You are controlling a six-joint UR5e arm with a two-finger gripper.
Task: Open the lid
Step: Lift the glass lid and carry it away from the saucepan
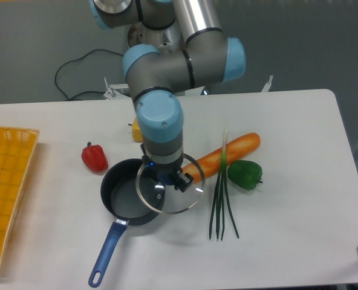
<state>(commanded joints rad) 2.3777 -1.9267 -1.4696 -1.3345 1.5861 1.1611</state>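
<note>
One arm is all I have here, and its gripper [169, 177] has its fingers clamped on the blue knob of the lid [170, 191]. The lid hangs lifted off the saucepan [126, 196], sitting to the pan's right so that only its left edge overlaps the open pan. The pan's blue handle points toward the near left. I see a red pepper [94, 156] left of the pan, a yellow pepper [136, 130] behind the arm, and a baguette [227, 155], green onion [221, 202] and green pepper [245, 173] to the right. A yellow basket [6, 187] sits at the far left of the table [288, 241].
</note>
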